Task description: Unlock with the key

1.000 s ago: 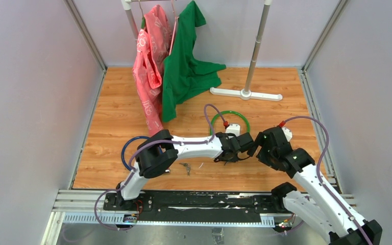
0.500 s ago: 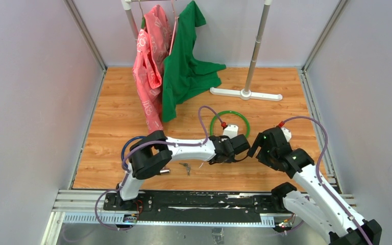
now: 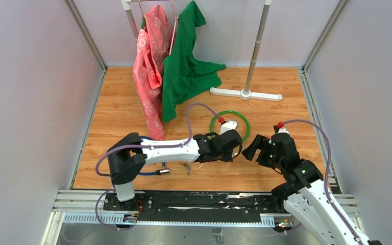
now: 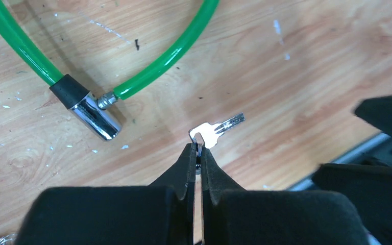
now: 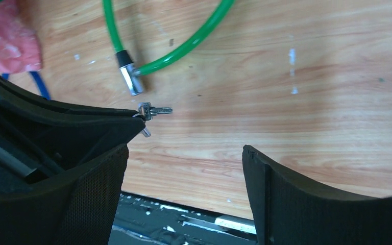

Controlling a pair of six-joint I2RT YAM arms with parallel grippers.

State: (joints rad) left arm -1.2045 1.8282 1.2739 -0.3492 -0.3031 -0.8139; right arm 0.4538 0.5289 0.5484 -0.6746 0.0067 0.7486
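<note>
The key [image 4: 217,132] is pinched at its ring end by the closed left gripper [image 4: 198,152], near the metal barrel [image 4: 96,116] of the green cable lock [image 4: 178,46]. The right gripper [image 5: 184,155] is held wide apart close by.

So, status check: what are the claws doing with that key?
Left claw shut on key. Right claw open, empty. Key not yet in green cable lock. Nothing between them.

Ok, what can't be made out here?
- Lock: the left wrist view shows only the barrel's side, no keyhole.
- Key: its head is partly covered by the left gripper fingers, same view.
- Key in the top view: hidden under the left gripper.
- Small metal thing, top view: too small to identify.
</note>
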